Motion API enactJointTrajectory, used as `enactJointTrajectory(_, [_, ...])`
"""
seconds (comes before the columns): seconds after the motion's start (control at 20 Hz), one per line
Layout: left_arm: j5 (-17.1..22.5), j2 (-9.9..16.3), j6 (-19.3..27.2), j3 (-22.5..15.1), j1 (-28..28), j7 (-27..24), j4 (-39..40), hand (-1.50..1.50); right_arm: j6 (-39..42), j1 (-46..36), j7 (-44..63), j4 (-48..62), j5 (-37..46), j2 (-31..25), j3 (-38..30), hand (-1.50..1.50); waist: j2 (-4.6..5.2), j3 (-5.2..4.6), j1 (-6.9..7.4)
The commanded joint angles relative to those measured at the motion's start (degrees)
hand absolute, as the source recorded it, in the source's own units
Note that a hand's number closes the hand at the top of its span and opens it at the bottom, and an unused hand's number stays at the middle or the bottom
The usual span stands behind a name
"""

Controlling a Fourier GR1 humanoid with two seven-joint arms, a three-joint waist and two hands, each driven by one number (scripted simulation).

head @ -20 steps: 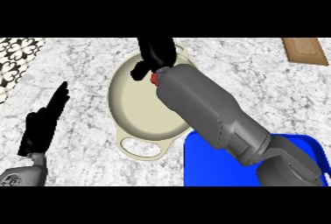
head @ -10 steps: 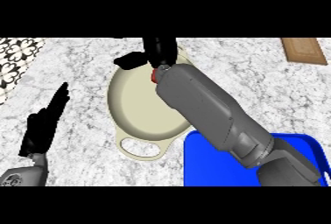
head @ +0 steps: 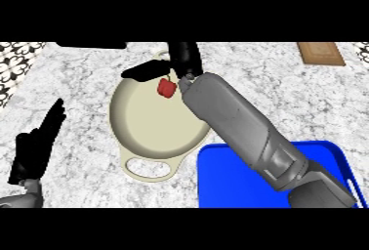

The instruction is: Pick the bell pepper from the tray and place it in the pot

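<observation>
The bell pepper (head: 166,88) is seen over the pot (head: 155,124), just below the opened right hand (head: 176,66); a bounce off the far rim could be risked.

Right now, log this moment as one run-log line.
right hand: open above pot | bell pepper: in pot, below hand | left hand: open, resting | tray: bare

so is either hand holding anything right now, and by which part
The right hand seems open above the pot; the red pepper shows just below it, contact unclear. The left hand holds nothing.
</observation>
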Motion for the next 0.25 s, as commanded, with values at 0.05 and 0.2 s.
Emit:
enactJointTrajectory(0.05, [-0.3, -0.2, 0.2, 0.3, 3.3, 1.1, -3.1, 0.00, 2.8, 7.5, -6.1, -4.0, -2.6, 0.0, -1.6, -1.50, -0.64, 0.04, -2.19])
enactJointTrajectory(0.2, [0.3, 0.2, -0.1, 1.9, 5.0, -1.1, -2.6, 0.00, 6.2, 13.1, -5.7, -10.5, -1.7, -3.4, -2.5, -1.50, -0.85, 0.03, -3.18])
